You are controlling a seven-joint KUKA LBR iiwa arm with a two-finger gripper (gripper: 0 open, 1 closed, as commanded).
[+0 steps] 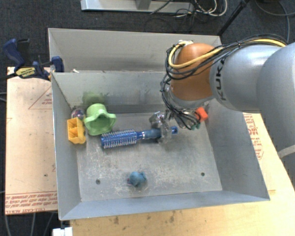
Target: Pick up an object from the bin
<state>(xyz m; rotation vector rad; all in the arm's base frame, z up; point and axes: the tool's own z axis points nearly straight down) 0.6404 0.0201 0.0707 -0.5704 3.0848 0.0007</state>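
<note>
Gripper (pixel 161 128): down at handle end of blue hairbrush (pixel 119 139), mid-bin; open or closed, can't tell.
Bin (pixel 187 173): grey metal, scuffed floor.
Room: dark carpet (pixel 19 9), cables (pixel 209 4) beyond far wall.

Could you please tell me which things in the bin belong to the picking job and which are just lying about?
Job in hand:
gripper
blue hairbrush, lying in the middle, its handle end right at the gripper

Lying about:
green cup, at the view's left
yellow block, beside the cup
blue ball, alone near the front
</note>
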